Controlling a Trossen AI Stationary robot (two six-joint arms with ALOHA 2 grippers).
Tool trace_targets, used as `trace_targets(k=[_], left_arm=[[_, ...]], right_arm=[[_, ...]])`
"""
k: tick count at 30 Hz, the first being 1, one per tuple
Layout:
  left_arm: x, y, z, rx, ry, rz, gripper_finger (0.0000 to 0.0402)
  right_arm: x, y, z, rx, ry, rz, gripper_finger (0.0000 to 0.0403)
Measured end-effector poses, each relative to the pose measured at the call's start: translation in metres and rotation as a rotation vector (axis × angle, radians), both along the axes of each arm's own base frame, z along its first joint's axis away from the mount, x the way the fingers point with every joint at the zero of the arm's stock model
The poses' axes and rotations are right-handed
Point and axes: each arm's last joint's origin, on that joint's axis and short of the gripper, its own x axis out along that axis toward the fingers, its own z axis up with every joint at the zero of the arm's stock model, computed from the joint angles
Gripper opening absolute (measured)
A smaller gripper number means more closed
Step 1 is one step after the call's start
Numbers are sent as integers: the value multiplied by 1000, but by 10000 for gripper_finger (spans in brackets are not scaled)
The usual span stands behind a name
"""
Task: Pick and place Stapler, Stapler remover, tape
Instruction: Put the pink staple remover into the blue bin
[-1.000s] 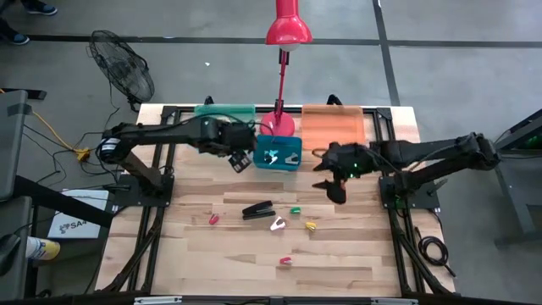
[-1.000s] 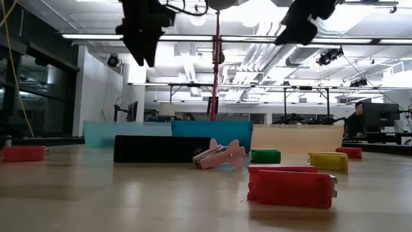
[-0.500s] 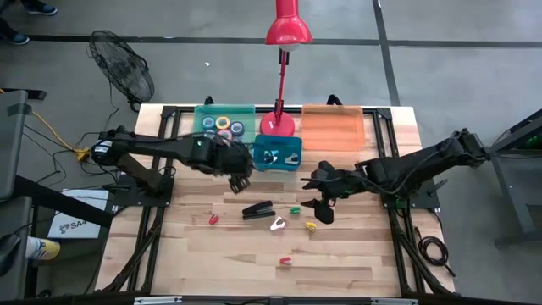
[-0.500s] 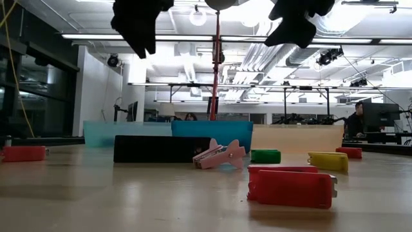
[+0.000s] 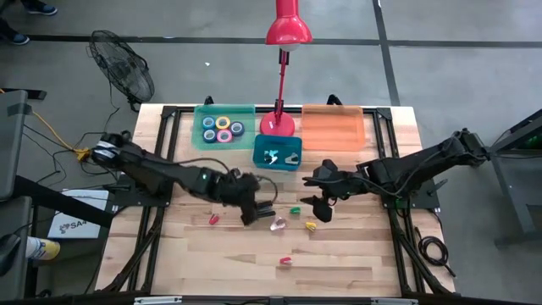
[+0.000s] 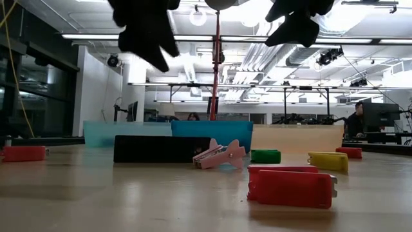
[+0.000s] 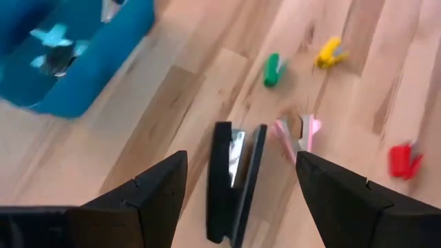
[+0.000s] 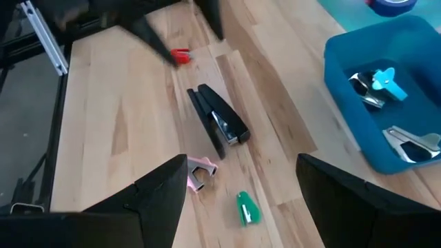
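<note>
The black stapler (image 7: pixel 233 180) lies flat on the wooden table, seen also in the right wrist view (image 8: pixel 219 118) and the low view (image 6: pixel 161 149). My left gripper (image 5: pixel 252 208) hangs open above it, a finger on each side in the left wrist view (image 7: pixel 241 157), touching nothing. My right gripper (image 5: pixel 319 203) hovers open to the stapler's right (image 8: pixel 241 160). Small stapler removers lie around: pink (image 7: pixel 300 132), green (image 7: pixel 273 69), yellow (image 7: pixel 329 52), red (image 7: pixel 403 160). Rolls of tape (image 5: pixel 222 129) sit in the green tray (image 5: pixel 203 140) at the back.
A blue bin (image 5: pixel 264 163) behind the stapler holds more stapler removers (image 8: pixel 386 83). An orange tray (image 5: pixel 333 127) stands at the back right, beside a red lamp's base (image 5: pixel 278 124). Another red remover (image 5: pixel 285 261) lies nearer the front edge, and one (image 5: pixel 214 219) left of the stapler.
My left gripper has swung from beside the blue bin toward the table's near edge and down, tipping over, and now hangs over the stapler; the tape tray is uncovered. My right gripper first moved left toward the stapler, then stopped. Nothing on the table has moved.
</note>
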Motion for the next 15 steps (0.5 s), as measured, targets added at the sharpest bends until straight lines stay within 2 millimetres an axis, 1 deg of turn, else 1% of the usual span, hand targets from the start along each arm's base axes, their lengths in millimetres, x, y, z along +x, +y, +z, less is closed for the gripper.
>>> trace_targets(k=[3,6,9,15], left_arm=[[2,-12,-17,57,2,-28,266],[5,-22,-31,44,7,-12,266],[12,-34,-45,39,0,-10,266],[25,-63,-69,79,-59,-85,266]], right_arm=[[0,0,0,-10,-2,-12,264],[0,-1,0,-20,-1,-24,264],[-1,-1,0,-24,2,-28,264],[-1,-2,0,-49,-1,-59,264]])
